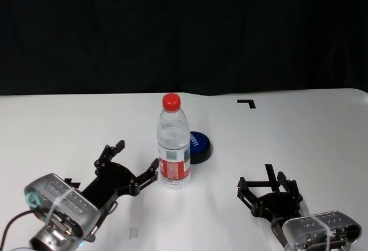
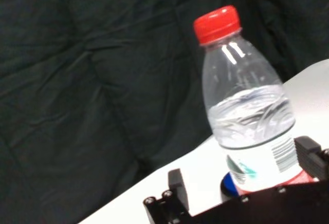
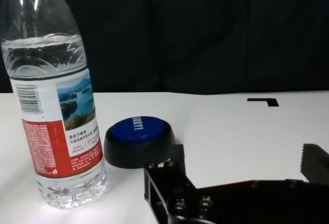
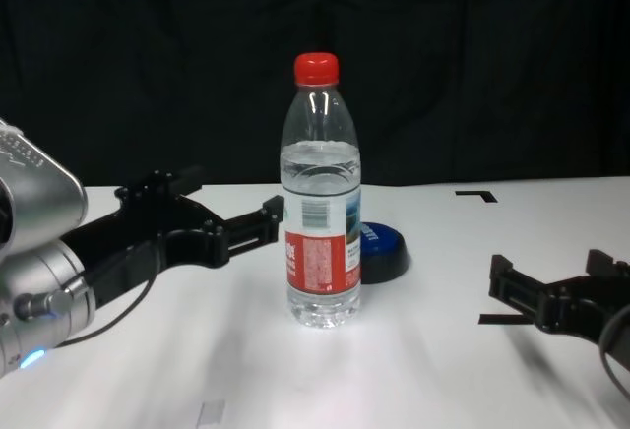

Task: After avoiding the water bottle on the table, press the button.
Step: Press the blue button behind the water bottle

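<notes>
The water bottle (image 1: 173, 147), clear with a red cap and a red, white and blue label, stands upright mid-table (image 1: 299, 136). Just behind it to the right sits the button (image 1: 199, 145), a low dark blue dome on a black base, partly hidden by the bottle. My left gripper (image 1: 136, 155) is open and empty, low over the table just left of the bottle, one fingertip close to its label. Near the front right, my right gripper (image 1: 267, 183) is open and empty, pointing toward the bottle (image 3: 51, 106) and the button (image 3: 138, 139).
A black corner mark (image 1: 247, 102) lies at the back right of the table. A small white tag (image 1: 134, 234) lies near the front edge. A black curtain closes off the far side.
</notes>
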Tool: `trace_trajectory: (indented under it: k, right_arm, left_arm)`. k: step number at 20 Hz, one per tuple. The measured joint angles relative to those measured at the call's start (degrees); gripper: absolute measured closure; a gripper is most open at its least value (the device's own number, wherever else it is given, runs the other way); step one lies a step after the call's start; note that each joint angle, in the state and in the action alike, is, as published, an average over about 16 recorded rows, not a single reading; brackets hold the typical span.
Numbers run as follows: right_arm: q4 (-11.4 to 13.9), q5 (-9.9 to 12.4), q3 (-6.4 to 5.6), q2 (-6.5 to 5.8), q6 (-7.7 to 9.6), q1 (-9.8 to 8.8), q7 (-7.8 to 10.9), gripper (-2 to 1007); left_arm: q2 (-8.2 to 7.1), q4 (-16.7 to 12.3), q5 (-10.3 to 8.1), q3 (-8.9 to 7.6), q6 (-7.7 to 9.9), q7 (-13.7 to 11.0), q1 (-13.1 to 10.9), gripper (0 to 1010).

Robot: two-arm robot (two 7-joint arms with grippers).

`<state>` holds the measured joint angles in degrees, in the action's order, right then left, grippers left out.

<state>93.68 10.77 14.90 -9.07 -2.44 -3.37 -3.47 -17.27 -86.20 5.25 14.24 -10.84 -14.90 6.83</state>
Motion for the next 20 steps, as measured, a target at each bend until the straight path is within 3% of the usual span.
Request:
trace_trajectory:
  k: [20]
  right_arm:
    - [0.0, 0.0, 0.00, 0.00, 0.00, 0.00, 0.00, 2]
  left_arm:
    - [0.30, 3.1, -1.86, 1.89, -0.53, -1.5, 2.6, 1]
